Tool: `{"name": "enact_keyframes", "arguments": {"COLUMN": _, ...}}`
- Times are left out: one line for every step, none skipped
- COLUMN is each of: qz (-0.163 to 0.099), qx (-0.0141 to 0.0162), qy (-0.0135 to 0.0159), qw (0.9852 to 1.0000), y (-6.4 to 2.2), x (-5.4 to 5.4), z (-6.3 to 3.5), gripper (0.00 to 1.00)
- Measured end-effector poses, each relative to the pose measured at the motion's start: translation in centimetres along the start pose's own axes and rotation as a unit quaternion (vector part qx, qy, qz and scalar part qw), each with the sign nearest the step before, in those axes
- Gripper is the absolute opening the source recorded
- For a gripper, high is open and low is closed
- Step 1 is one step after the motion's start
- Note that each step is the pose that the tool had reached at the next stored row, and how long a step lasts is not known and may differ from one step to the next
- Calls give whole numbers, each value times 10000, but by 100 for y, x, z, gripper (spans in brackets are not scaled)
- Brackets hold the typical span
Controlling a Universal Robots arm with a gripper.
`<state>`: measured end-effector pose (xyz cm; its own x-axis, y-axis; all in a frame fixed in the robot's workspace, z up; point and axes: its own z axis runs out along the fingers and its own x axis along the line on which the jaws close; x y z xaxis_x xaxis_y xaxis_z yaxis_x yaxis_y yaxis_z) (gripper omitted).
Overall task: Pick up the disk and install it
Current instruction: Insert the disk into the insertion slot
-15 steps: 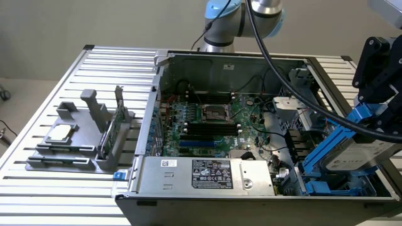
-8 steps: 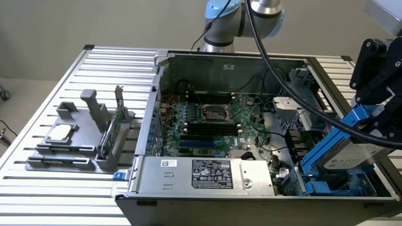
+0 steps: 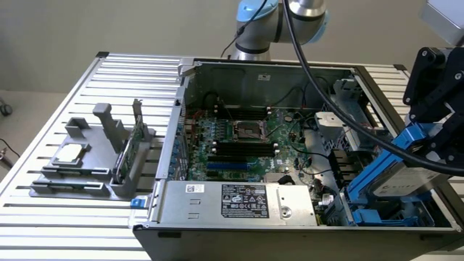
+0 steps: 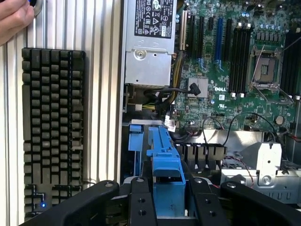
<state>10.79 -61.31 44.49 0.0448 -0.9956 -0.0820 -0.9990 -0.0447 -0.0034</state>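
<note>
One black gripper [image 3: 429, 145] hung at the exterior view's right, and we saw it clenched on the disk [image 3: 401, 182], gripping it by its upper end. We found the disk tilted, with its silver face and pale label turned upward and blue rails running along its long edges. Its lower end dipped into the open computer case [image 3: 254, 70], at the near corner on the exterior view's right. Just below it we noted the blue plastic drive bay [image 3: 381, 218]. The disk hung at a slant in the grip, and we could not tell whether its lower end touched the bay.

In the wrist view we saw the gripper [image 4: 170, 207] with a blue rail of the disk [image 4: 165, 160] caught between its black fingers [image 4: 141, 205].

Inside the case we saw the green motherboard [image 3: 239, 149] with its processor socket [image 3: 246, 129]. The grey power supply [image 3: 232, 201] lay along the near side. The case stood on a slatted metal table [image 3: 130, 70]. On the exterior view's left, well apart from the disk, we saw a grey fixture [image 3: 101, 122] carrying a small square silver chip [image 3: 70, 154] and a thin green card [image 3: 127, 155] standing on edge.

In the wrist view we also noted a black keyboard [image 4: 51, 127] lying on the table beside the case. A person's hand [image 4: 14, 16] lay just past one end of it.
</note>
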Motion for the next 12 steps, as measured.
{"name": "enact_keyframes", "arguments": {"qz": 0, "qx": 0, "qy": -1, "qw": 10000, "y": 0, "x": 4, "z": 3, "gripper": 33}}
{"name": "enact_keyframes", "arguments": {"qz": 1, "qx": 0, "qy": 0, "qw": 10000, "y": 0, "x": 10, "z": 4, "gripper": 33}}
{"name": "enact_keyframes", "arguments": {"qz": 2, "qx": 0, "qy": 0, "qw": 10000, "y": 1, "x": 14, "z": 5, "gripper": 33}}
{"name": "enact_keyframes", "arguments": {"qz": 2, "qx": 0, "qy": 0, "qw": 10000, "y": 0, "x": 16, "z": 5, "gripper": 33}}
{"name": "enact_keyframes", "arguments": {"qz": 3, "qx": 0, "qy": -1, "qw": 10000, "y": 1, "x": 18, "z": 5, "gripper": 33}}
{"name": "enact_keyframes", "arguments": {"qz": 2, "qx": 0, "qy": -3, "qw": 10000, "y": 1, "x": 23, "z": 5, "gripper": 33}}
{"name": "enact_keyframes", "arguments": {"qz": 3, "qx": 0, "qy": -4, "qw": 10000, "y": 1, "x": 26, "z": 7, "gripper": 33}}
{"name": "enact_keyframes", "arguments": {"qz": 3, "qx": 0, "qy": -4, "qw": 10000, "y": 1, "x": 27, "z": 10, "gripper": 33}}
{"name": "enact_keyframes", "arguments": {"qz": 3, "qx": 0, "qy": -3, "qw": 10000, "y": 1, "x": 28, "z": 15, "gripper": 33}}
{"name": "enact_keyframes", "arguments": {"qz": 3, "qx": 0, "qy": -3, "qw": 10000, "y": 1, "x": 29, "z": 21, "gripper": 33}}
{"name": "enact_keyframes", "arguments": {"qz": 3, "qx": 1, "qy": -6, "qw": 10000, "y": 1, "x": 30, "z": 26, "gripper": 33}}
{"name": "enact_keyframes", "arguments": {"qz": 3, "qx": 0, "qy": -9, "qw": 10000, "y": 1, "x": 30, "z": 29, "gripper": 33}}
